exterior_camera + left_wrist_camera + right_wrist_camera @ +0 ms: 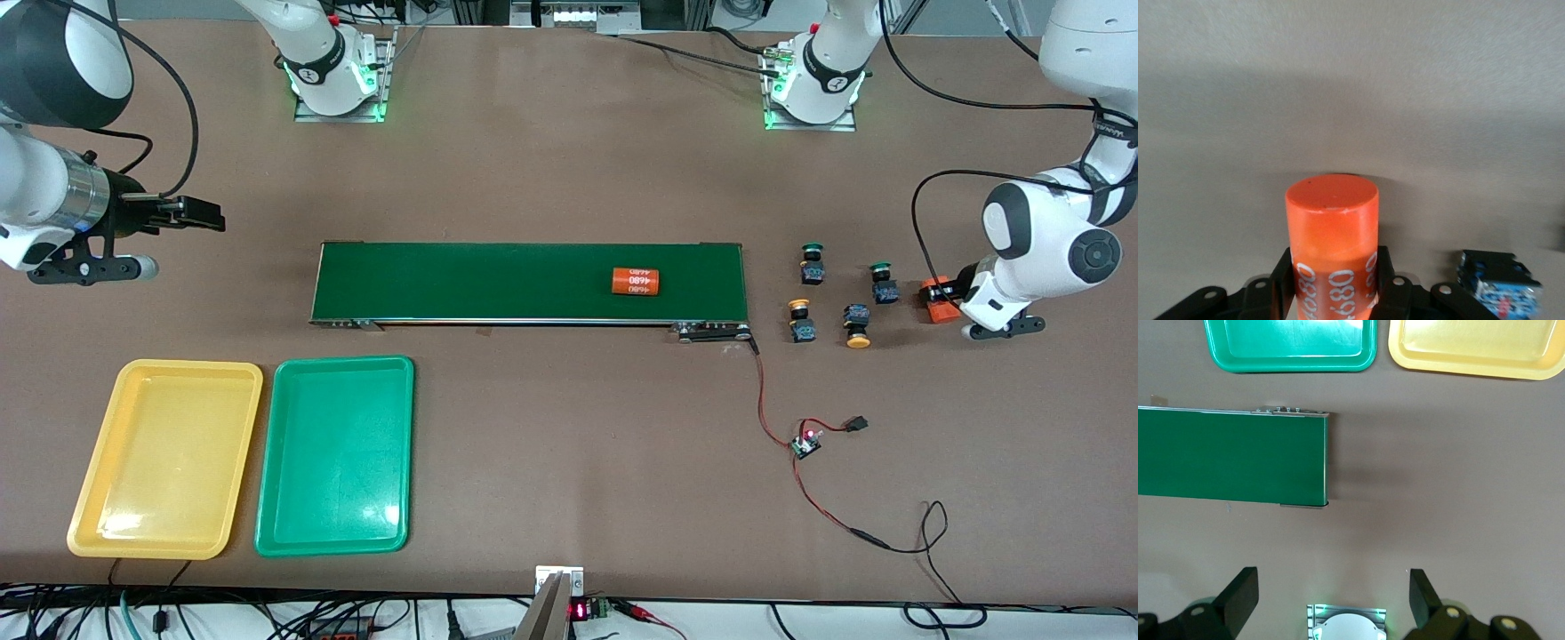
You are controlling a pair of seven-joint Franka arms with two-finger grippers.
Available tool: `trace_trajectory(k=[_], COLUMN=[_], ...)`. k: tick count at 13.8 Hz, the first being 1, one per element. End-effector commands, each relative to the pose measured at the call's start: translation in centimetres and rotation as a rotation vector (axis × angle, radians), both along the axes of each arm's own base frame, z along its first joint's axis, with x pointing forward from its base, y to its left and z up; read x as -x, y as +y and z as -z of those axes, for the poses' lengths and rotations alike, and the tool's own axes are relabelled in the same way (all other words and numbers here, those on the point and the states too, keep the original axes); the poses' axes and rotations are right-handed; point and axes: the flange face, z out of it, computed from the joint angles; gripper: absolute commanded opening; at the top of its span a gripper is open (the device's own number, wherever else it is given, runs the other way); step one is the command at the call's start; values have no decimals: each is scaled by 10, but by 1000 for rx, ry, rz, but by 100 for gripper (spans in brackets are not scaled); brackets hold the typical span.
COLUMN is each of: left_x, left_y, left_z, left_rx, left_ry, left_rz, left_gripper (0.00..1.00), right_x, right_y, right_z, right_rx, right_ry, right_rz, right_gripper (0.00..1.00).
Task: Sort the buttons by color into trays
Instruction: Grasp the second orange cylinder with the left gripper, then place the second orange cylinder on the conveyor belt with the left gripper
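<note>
Left wrist view is showing the left gripper [1333, 293] with its jaws pressing in on both flanks of an orange cylinder [1332, 233] printed "4680", so it is gripping that, not a button. The cylinder is lying low at the left arm's end of the table, its long axis running straight out from the fingers; whether it is resting on the table or just lifting off is hard to judge. One button body is sitting just beside the gripper.

In the front view, the four buttons are clustered between the conveyor belt [462, 280] and that gripper: two green buttons [812, 261] farther from the camera, two yellow buttons [800, 320] nearer. The left arm is plainly the closer one to them. A second cylinder [636, 281] is lying on the belt.

The right gripper [1331, 597] is waiting with jaws spread wide and empty, over bare table at the right arm's end. The yellow tray [93, 516] and green tray [396, 524] are both holding nothing, side by side and nearer the camera than the belt, so sorting is not yet begun.
</note>
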Motion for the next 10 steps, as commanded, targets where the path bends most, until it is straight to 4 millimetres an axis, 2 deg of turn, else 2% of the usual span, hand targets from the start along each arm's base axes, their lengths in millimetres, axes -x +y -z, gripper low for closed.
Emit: trace_trajectory(k=[1,2,4,5,6,8,10], left_x=[-20,-32,-52,-59,-65,-75,-79], left_y=[-11,-20,-52,-76,-107,-150,-193], left_z=[-50,-69,-101,-113,-122,-142,-152], left_rx=[13,22,46,63,83,112,155], left_ry=[15,34,75,97,109,112,97], left_rz=[41,62,119,158,220,324,473], left_gripper=[22,22,22,22,23,23,25], right_x=[2,2,2,2,2,2,2], right_y=[0,1,2,1,1,0,2], right_z=[-2,-1,-2,-2,-2,-2,-2], right_rx=[-11,-11,-11,-11,-11,-11,-11], right_ry=[7,11,8,10,8,8,10], right_rz=[17,16,15,16,15,16,13], right_gripper=[100,100,100,100,100,100,100])
